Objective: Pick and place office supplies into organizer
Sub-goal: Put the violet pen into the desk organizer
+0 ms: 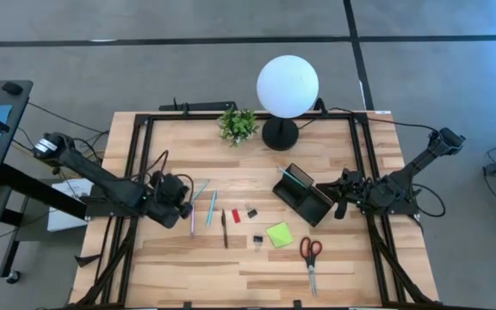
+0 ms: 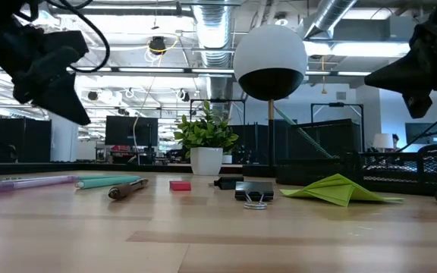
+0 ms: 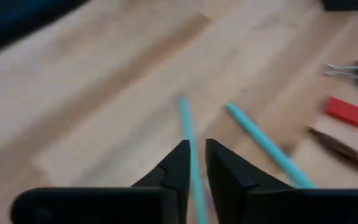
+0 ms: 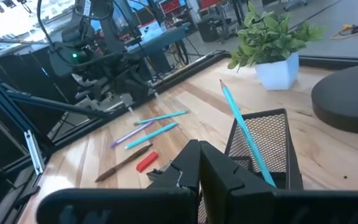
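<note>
My left gripper (image 1: pixel 186 201) hangs above the table's left half, slightly open and empty. On the wood to its right lie two teal pens (image 1: pixel 211 208), a pink pen (image 1: pixel 192 220), a dark pen (image 1: pixel 225 229), a small red piece (image 1: pixel 236 215), two black clips (image 1: pixel 251 211), a lime-green sticky-note pad (image 1: pixel 279 234) and red-handled scissors (image 1: pixel 310 257). The black mesh organizer (image 1: pixel 304 196) sits right of centre with a teal pen (image 4: pixel 244 130) leaning in it. My right gripper (image 1: pixel 341 198) is shut, just right of the organizer. My left gripper holds nothing between its two fingers. The two teal pens lie on the wood past the fingertips (image 3: pixel 180 152). The low view shows the gripper (image 2: pixel 70 106) well above the table, clear of the pens.
A white globe lamp on a black base (image 1: pixel 281 133) and a small potted plant (image 1: pixel 238 126) stand at the far edge behind the organizer. Bare wood lies along the near edge and in the left near corner.
</note>
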Available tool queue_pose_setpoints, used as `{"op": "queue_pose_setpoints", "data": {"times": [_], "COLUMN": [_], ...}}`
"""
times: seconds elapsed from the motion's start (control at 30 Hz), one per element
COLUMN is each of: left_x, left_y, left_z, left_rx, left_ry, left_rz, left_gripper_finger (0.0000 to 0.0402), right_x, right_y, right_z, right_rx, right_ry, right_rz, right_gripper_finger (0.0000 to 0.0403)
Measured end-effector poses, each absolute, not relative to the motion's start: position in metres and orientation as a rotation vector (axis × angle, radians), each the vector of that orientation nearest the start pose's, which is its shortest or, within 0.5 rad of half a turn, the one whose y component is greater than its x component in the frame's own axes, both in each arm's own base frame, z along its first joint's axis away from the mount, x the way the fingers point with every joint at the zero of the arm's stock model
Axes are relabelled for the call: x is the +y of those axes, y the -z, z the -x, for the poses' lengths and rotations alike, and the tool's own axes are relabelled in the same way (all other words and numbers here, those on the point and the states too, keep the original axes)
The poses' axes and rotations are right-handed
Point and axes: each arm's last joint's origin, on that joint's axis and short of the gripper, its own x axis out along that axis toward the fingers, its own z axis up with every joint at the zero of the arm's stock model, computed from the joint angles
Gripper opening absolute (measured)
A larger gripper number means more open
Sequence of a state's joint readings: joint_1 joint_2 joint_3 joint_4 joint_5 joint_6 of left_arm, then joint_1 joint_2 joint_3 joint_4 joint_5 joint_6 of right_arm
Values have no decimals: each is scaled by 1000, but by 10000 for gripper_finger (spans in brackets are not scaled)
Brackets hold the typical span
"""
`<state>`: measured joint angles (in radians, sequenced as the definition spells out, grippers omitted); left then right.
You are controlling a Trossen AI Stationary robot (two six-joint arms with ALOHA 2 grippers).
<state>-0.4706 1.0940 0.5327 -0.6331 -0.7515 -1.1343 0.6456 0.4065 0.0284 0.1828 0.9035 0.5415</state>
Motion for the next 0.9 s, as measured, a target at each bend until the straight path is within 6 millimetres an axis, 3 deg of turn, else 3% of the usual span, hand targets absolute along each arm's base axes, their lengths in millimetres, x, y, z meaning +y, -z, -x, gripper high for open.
{"op": "queue_pose_setpoints", "data": {"times": [0.2, 0.3, 0.6, 0.9], "left_x": [-75, -79, -89, -97], "left_y": [-167, -159, -129, -121], "left_z": [-177, -182, -184, -181], "left_rx": [806, 852, 934, 917], "left_ry": [-519, -512, -640, -683], "left_rz": [486, 534, 568, 564], "left_gripper_finger": [101, 109, 92, 65], "right_x": [49, 49, 48, 48], "right_y": [-156, -156, -153, -153], "right_z": [-103, -103, -102, -102], "right_rx": [71, 76, 99, 101], "right_ry": [287, 287, 293, 293], "right_rz": [-391, -369, -345, -344], "right_gripper_finger": [0, 0, 0, 0]}}
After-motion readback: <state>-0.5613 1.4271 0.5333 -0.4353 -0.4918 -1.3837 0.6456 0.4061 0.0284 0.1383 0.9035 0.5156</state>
